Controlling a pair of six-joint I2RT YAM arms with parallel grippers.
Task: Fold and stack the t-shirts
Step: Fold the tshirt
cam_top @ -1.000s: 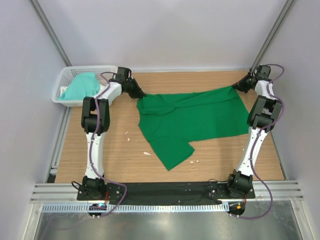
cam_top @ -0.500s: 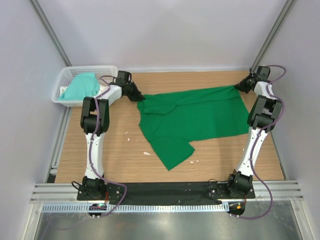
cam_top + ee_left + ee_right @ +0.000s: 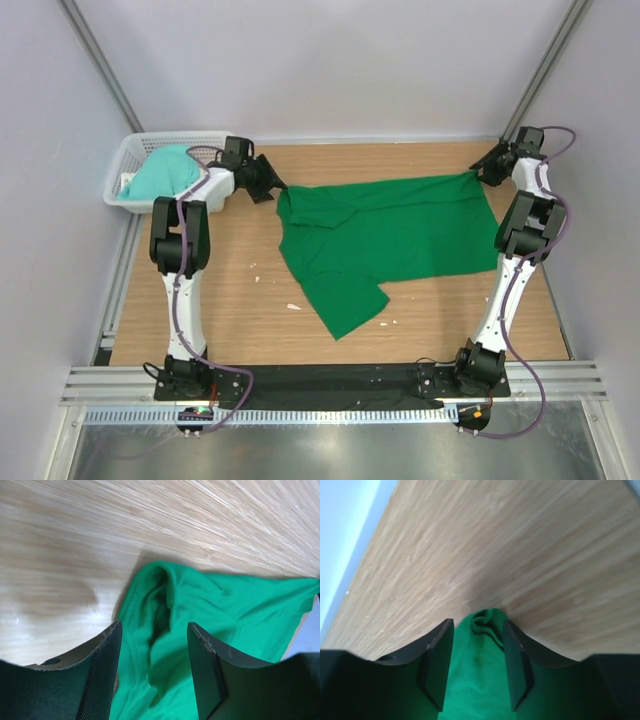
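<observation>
A deep green t-shirt [image 3: 385, 235] lies spread on the wooden table [image 3: 230, 290], one sleeve or flap reaching toward the front at the lower left. My left gripper [image 3: 270, 187] stands at its far left corner, open, with the rumpled green t-shirt corner [image 3: 160, 610] lying loose between the fingers [image 3: 102, 675]. At the shirt's far right corner my right gripper [image 3: 480, 176] is open too, and the bunched tip of the green t-shirt [image 3: 487, 622] rests between its fingers [image 3: 438, 662]. A paler mint-teal t-shirt [image 3: 160, 175] lies in the basket.
A white lattice basket [image 3: 125, 158] stands at the table's back left corner, just left of the left arm. Small white scraps [image 3: 293, 306] lie on the wood near the shirt's lower flap. Grey walls close in the back and both sides.
Both grippers have opened and let go of the green shirt's far corners. The left gripper has drawn back a little to the left, and the shirt's far edge now rests on the table.
</observation>
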